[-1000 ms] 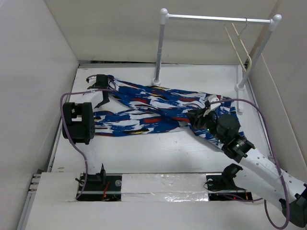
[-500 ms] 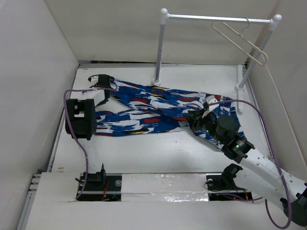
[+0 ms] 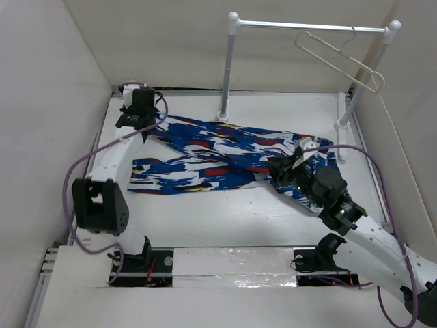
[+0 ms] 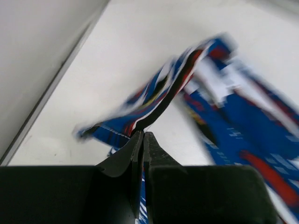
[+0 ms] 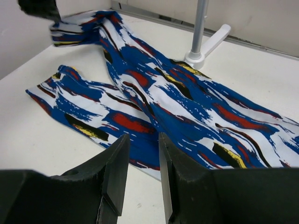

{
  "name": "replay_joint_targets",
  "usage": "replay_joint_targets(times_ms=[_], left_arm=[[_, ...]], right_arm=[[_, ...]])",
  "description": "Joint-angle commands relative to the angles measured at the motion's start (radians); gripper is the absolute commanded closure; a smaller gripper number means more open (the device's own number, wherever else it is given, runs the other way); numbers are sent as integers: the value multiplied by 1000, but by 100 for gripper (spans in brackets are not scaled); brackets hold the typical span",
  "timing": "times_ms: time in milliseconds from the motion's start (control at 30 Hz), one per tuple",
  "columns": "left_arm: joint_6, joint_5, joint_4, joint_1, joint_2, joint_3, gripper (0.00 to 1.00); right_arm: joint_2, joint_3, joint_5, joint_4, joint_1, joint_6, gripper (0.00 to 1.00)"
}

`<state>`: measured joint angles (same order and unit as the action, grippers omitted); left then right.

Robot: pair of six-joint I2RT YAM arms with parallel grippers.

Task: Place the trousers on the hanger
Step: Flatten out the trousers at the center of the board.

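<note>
Left fingers (image 4: 134, 151) tight on one trousers (image 4: 252, 135).

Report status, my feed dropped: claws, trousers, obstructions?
Left claw shut on leg end of blue splash-patterned cloth trousers. Right claw open at their other end. Thin cream hanger bare on white rack rail.

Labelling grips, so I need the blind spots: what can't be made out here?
- Left wrist: trousers motion-blurred, so it is unclear how much cloth the left gripper pinches.
- Top: the right gripper covers the trousers' right end.
- Right wrist: trousers cut off by the right edge.
- Top: hanger hook too small to trace.
</note>
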<state>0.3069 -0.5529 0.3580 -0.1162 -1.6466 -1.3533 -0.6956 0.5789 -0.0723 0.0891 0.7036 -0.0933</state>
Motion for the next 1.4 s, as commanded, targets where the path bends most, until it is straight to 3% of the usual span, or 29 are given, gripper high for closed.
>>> replay_joint_targets(times_ms=[0, 233, 433, 633, 800, 867, 900, 967, 1100, 1267, 1300, 1367], left_arm=[[-11, -4, 44, -33, 182, -81, 100], [-25, 56, 140, 45, 189, -219, 100], [-2, 88, 153, 107, 21, -317, 100], [-12, 30, 200, 141, -206, -565, 100], [0, -30, 343, 197, -479, -912, 100], [-12, -71, 387, 217, -553, -989, 77], [-17, -79, 386, 217, -558, -983, 59], [-22, -62, 340, 227, -533, -898, 47], [6, 23, 231, 227, -435, -677, 45], [145, 198, 142, 227, -224, -370, 52], [174, 237, 116, 227, -179, -228, 53], [287, 295, 88, 227, -39, -105, 56]], right_arm=[[24, 13, -3, 38, 10, 13, 63], [19, 16, -4, 34, 10, 17, 63], [19, 21, -27, 26, 10, 30, 62], [-30, 30, -38, 26, 10, 47, 62], [-90, 39, -37, 28, 19, 56, 63], [-96, 39, -41, 29, 19, 58, 62], [-96, 39, -43, 31, 19, 58, 62], [-90, 41, -40, 31, 19, 58, 62], [-79, 42, -17, 26, 19, 58, 66], [-53, 45, 14, 11, 28, 58, 98], [-45, 45, 32, 9, 28, 60, 100], [-36, 55, 40, -11, 37, 67, 100]])
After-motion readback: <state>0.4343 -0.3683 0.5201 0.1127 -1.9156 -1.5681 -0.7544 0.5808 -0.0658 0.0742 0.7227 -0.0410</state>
